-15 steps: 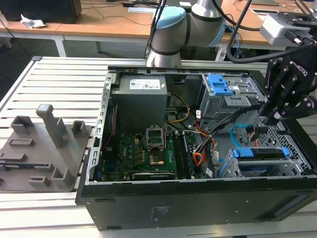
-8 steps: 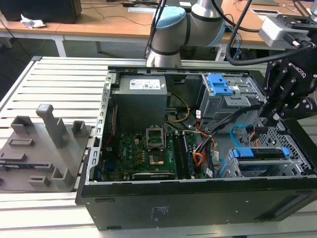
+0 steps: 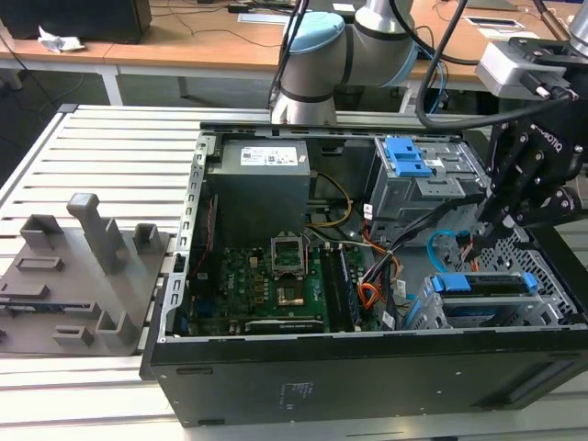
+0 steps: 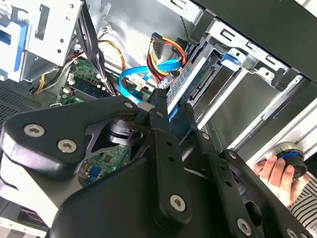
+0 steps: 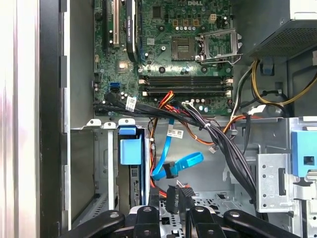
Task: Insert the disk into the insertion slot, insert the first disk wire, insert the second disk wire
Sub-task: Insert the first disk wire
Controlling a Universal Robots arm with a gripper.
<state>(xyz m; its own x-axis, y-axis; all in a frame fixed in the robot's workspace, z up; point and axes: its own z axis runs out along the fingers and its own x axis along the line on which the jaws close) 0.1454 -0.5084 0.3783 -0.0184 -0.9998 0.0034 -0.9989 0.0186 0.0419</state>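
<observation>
In the exterior view, an open black computer box holds a flat green circuit board (image 3: 266, 285). On the exterior view's right of the board sits the grey metal cage full of little holes (image 3: 519, 308). The silver disk in its bright blue plastic frame (image 3: 482, 283) is inside that cage. The black robot pincer (image 3: 498, 220) hangs over the cage. The thin light-blue cable (image 3: 439, 243) loops between the board and the pincer.

In the second wrist view, the pincer (image 4: 176, 105) has its two fingers (image 4: 159, 106) a little apart, and I see nothing gripped. The blue cable (image 4: 130, 82) curls just beside them, near the board. The orange, yellow and black wire bunch with a black plug (image 4: 166, 52) hangs loose beyond.

In the first wrist view, the disk (image 5: 130, 148) sits in the cage (image 5: 106, 163) below the board. Both plugs lie loose beside it.
</observation>
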